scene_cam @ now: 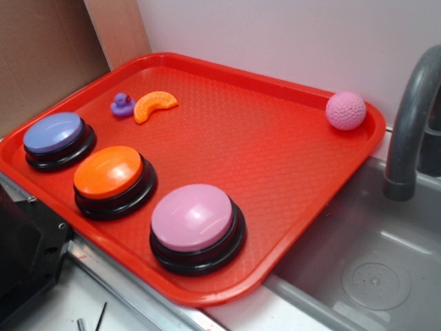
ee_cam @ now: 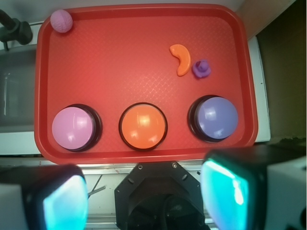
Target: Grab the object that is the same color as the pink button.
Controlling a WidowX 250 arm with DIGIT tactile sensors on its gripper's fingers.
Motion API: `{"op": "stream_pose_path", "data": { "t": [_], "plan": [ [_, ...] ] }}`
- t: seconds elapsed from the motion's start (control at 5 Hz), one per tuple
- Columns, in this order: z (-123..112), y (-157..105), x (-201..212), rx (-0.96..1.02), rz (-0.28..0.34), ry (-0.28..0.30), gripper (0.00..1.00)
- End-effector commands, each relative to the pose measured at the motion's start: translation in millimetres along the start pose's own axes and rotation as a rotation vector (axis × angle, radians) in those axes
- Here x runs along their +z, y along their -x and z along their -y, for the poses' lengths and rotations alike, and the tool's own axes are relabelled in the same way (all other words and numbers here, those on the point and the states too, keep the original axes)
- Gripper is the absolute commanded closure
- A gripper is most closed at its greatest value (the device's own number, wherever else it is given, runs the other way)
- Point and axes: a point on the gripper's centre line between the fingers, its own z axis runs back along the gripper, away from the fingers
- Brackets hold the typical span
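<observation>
A: Where was the pink ball (scene_cam: 345, 110)?

B: In a far corner of the red tray (scene_cam: 275, 172), touching or almost touching the rim, nearest the grey faucet (scene_cam: 410, 124) and the sink (scene_cam: 372, 269). In the wrist view it sat at the upper left (ee_cam: 61, 21). It lay well apart from everything else on the tray.

A: And the pink button (scene_cam: 196, 224)?

B: At the near edge, on its black base, the end one of 3 buttons in a row. The orange button (scene_cam: 114, 179) stood in the middle and the blue-purple button (scene_cam: 57, 138) at the other end. From the wrist camera the row ran pink (ee_cam: 74, 128), orange (ee_cam: 143, 126), blue-purple (ee_cam: 214, 117).

A: Anything else on the tray?

B: 2 small pieces: a purple duck (scene_cam: 122, 105) and an orange slice-shaped piece (scene_cam: 154, 105), just beside each other behind the blue-purple button.

A: What about the gripper (ee_cam: 144, 201)?

B: It hung above the near side of the tray, off its edge, over the robot's black base. Its 2 fingers (ee_cam: 228, 191) stood wide apart at the bottom of the wrist view, released, with nothing between them. It touched none of the objects, and the ball lay far across the tray from it.
</observation>
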Motion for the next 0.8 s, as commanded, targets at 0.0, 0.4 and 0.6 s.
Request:
{"op": "stream_pose_path", "data": {
  "t": [0.0,0.4,0.6],
  "plan": [
    [0,0,0,0.0,0.0,0.0,0.0],
    [36,-45,-46,0.075,0.229,-0.014,0.0],
    [56,-76,-71,0.048,0.282,0.02,0.0]
  ]
}}
